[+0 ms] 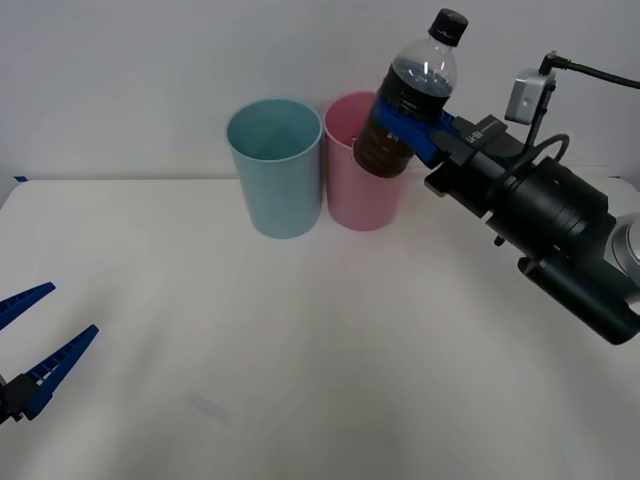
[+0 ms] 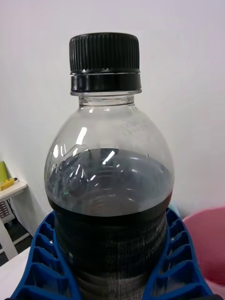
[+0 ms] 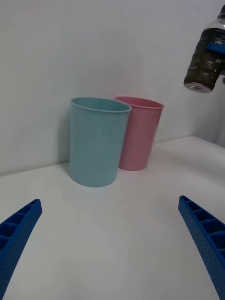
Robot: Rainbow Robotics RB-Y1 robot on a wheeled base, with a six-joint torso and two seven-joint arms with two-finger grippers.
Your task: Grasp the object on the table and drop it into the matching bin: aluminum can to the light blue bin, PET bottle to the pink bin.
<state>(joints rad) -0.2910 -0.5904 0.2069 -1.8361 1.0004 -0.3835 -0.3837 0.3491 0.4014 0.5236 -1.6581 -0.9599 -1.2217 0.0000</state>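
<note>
— Two bins (image 1: 275, 165) stand side by side at the far edge of the table (image 1: 300, 330), light blue on the robot's left, the pink bin (image 1: 360, 180) touching or nearly touching it on the right. Where is the bottle?

— The PET bottle (image 1: 412, 100) is up in the air, clamped in the right gripper (image 1: 412, 128). From the front it hangs before the pink bin's right rim, tilted, cap up and leaning toward the arm.

— How is it held?

— Both blue ribbed fingers (image 2: 44, 262) are closed around the dark label band, around the middle of the body, which I judge keeps the grip on the widest, stiffest part. The liquid sits below the shoulder.

— Why that height?

— Probably so the base passes above the rim before release. In the left wrist view the bottle appears well above the bins and off to the side of the pink one, so it likely needs to come over the opening.

— And the other arm?

— The left gripper (image 1: 35, 345) waits low at the table's near left corner, fingers spread wide, holding nothing
</note>
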